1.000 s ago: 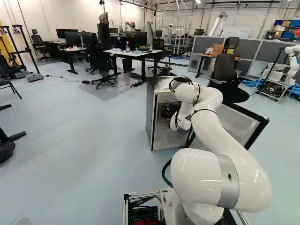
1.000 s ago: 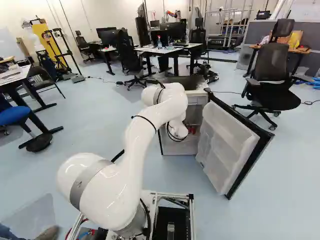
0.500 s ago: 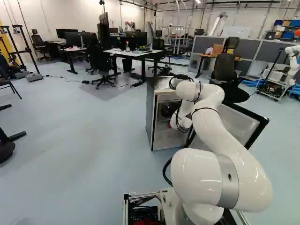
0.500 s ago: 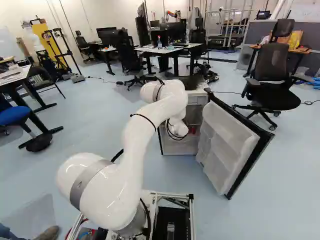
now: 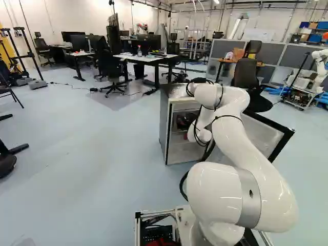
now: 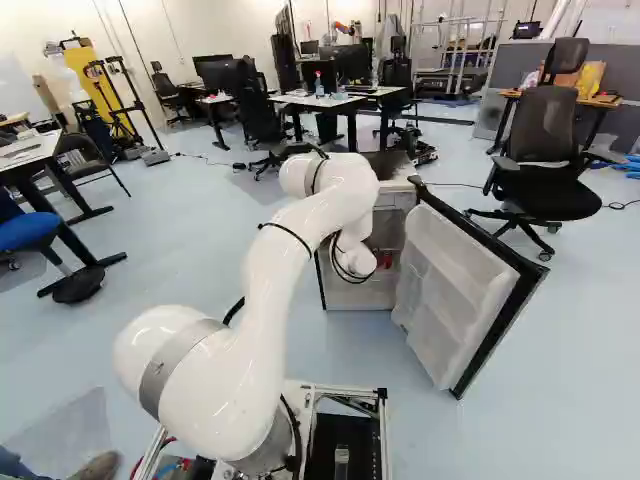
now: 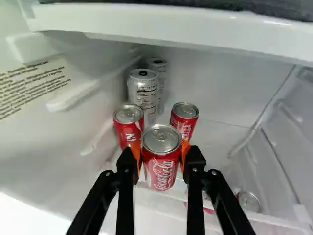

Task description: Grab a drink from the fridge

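The gripper (image 5: 185,121) pinches a red can (image 7: 162,169) between its orange pads (image 7: 136,152) inside the fridge (image 5: 164,125). Silver cans (image 7: 142,94) stand farther in. Fridge door (image 6: 452,290): open, right side.

The bent arm (image 6: 270,300) reaches ahead, hand (image 7: 162,157) clamping with 2 fingers (image 7: 127,171).

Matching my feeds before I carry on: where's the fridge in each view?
Left base view: just right of middle, the fridge stands partly behind the arm.
Right base view: just right of middle, partly behind the arm's far end.
Wrist view: its white inside surrounds the red can between the jaws.
Shared landmark: the open door, right of the fridge in both base views; not certain in the wrist view.
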Motion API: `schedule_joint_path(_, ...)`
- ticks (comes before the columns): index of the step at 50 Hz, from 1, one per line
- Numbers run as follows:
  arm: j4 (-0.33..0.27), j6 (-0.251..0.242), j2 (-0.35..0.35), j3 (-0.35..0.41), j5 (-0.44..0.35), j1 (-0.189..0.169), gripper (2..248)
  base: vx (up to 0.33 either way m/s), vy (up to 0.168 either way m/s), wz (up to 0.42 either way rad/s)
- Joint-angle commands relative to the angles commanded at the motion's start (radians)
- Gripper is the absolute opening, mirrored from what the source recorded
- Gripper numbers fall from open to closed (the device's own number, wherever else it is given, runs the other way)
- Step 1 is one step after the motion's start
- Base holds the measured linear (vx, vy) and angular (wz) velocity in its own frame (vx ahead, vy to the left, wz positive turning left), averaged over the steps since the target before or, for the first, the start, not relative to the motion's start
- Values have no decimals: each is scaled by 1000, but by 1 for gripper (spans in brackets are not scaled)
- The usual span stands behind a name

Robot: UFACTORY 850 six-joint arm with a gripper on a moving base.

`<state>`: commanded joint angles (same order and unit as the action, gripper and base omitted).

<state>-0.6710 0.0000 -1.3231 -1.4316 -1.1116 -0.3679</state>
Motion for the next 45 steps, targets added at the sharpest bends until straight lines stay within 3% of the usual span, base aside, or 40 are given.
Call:
schedule_joint_path(30, 2, 0, 179, 252, 0, -30, 99, 0, 0, 0)
schedule_joint_path(45, 64, 0, 274, 372, 0, -46, 99, 0, 0, 0)
